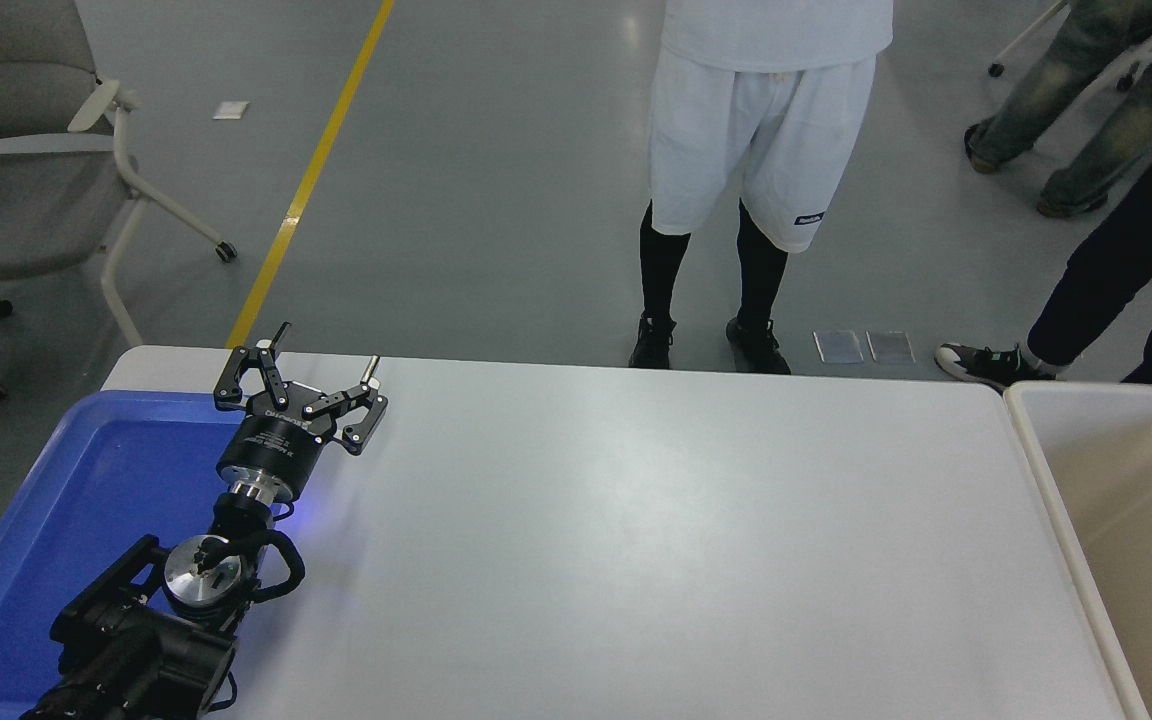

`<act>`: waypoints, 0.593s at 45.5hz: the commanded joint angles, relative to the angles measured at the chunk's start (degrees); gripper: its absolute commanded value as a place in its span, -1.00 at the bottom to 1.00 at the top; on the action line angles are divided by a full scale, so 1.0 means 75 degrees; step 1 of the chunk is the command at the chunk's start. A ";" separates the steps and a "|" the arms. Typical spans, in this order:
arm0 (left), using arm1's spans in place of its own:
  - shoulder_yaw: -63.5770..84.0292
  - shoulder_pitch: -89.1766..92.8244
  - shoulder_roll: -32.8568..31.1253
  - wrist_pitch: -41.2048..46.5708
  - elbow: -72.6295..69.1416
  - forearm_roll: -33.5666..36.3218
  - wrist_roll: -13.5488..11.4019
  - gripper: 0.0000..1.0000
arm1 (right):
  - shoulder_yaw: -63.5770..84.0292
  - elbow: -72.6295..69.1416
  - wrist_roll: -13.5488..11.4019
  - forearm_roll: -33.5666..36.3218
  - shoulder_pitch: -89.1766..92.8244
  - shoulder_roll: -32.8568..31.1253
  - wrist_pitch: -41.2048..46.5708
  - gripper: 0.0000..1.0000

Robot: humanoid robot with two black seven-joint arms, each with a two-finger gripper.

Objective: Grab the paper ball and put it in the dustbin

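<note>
The cream-beige dustbin [1044, 470] stands at the table's right edge, partly cut off by the picture; the part of its inside that shows holds nothing. The paper ball is out of view. My left gripper [324, 356] is open and empty, parked at the lower left over the far right corner of the blue tray. My right arm and gripper are out of view.
A bright blue plastic tray [86, 470] lies at the table's left. A person in white shorts [736, 170] stands at the far side. Another person's dark legs [1126, 270] are at the far right. A grey chair [26, 180] stands at the upper left.
</note>
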State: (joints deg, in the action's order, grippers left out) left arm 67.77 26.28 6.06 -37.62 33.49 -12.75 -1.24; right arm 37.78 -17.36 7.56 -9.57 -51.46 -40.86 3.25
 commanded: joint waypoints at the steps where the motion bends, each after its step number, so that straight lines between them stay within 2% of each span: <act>1: 0.0000 0.0000 0.0000 0.0000 0.0000 0.0001 0.0001 0.98 | -0.1450 0.1365 -0.0001 0.0058 0.1834 0.1052 -0.0445 -1.00; 27: 0.0000 0.0000 0.0000 0.0000 0.0000 0.0001 0.0001 0.98 | -0.2072 0.1412 -0.0024 -0.0036 0.2561 0.1650 -0.0902 -1.00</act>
State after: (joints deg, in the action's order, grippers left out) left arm 67.76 26.28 6.06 -37.62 33.49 -12.74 -1.23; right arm 23.72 -7.26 7.40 -9.44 -34.43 -30.47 -2.58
